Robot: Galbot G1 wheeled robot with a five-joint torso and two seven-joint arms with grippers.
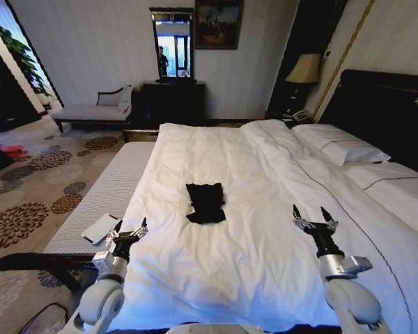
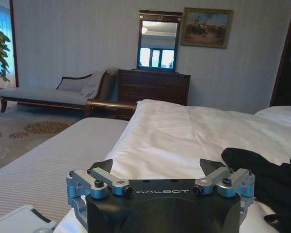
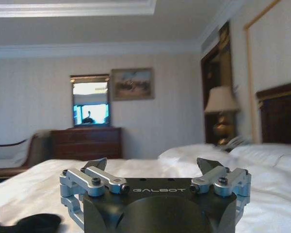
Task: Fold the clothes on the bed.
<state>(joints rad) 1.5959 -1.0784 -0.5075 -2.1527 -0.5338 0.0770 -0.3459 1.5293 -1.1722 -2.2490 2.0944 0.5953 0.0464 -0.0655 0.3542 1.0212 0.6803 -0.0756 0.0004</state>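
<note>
Unfolded clothes (image 1: 205,202) lie mid-bed (image 1: 265,264) — left pincer (image 1: 130,229) and right pincer (image 1: 314,217) both apart, empty.

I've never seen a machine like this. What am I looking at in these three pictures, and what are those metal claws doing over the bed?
It is a wheeled robot with two arms. One picture comes from a camera on its head, looking down at the bed. The other two come from cameras on each wrist, looking out past that arm's own claw.

The claws are its hands. The left hand hovers at the bed's left edge, and the right hand hovers over the white duvet. Both are open and hold nothing.

On the duvet between them lie the clothes, a small black garment spread out, touched by neither hand.
</note>
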